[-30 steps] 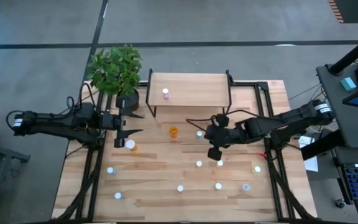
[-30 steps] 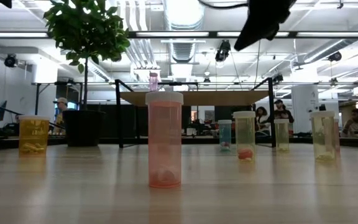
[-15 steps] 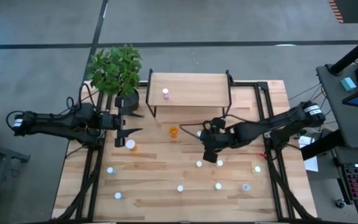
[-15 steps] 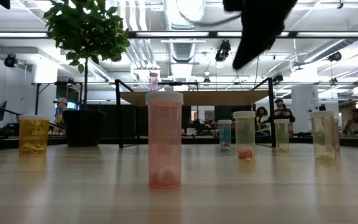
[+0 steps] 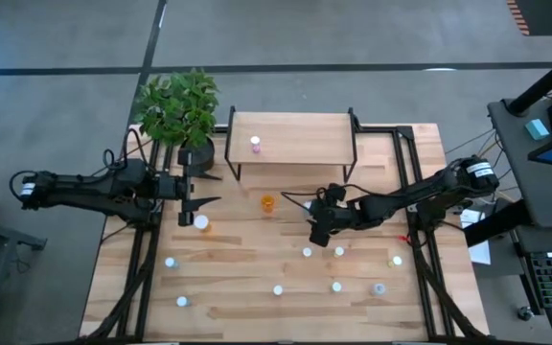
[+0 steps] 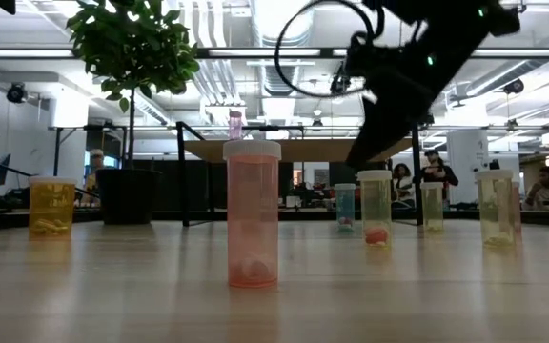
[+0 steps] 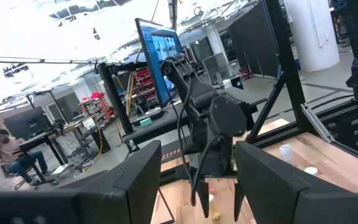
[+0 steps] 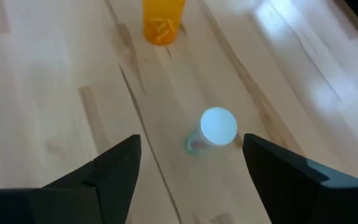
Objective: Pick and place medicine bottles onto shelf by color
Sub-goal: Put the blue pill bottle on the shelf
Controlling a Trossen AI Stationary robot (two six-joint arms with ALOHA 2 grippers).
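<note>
My right gripper (image 8: 191,144) is open and slants down over the table's middle (image 5: 316,228). It touches nothing. A small white-capped bottle with a teal body (image 8: 215,129) stands upright on the table just ahead of its fingers. An orange bottle (image 8: 163,21) stands farther off (image 5: 267,202). The shelf (image 5: 291,151) at the far edge carries one pink bottle (image 5: 255,144). Several more bottles stand about the table; a pink one (image 6: 253,211) is nearest the low camera. My left gripper (image 5: 211,189) hovers open at the table's left, holding nothing.
A potted plant (image 5: 178,107) stands at the far left corner beside the shelf. An orange bottle with a white cap (image 5: 200,222) stands just below my left gripper. White-capped bottles (image 5: 307,252) (image 5: 339,251) stand near my right gripper. People show in the room behind the table.
My right gripper has come down toward the tabletop and shifted a little toward the table's left, tipping further downward. Its fingers have opened. The bottles stand where they were.
</note>
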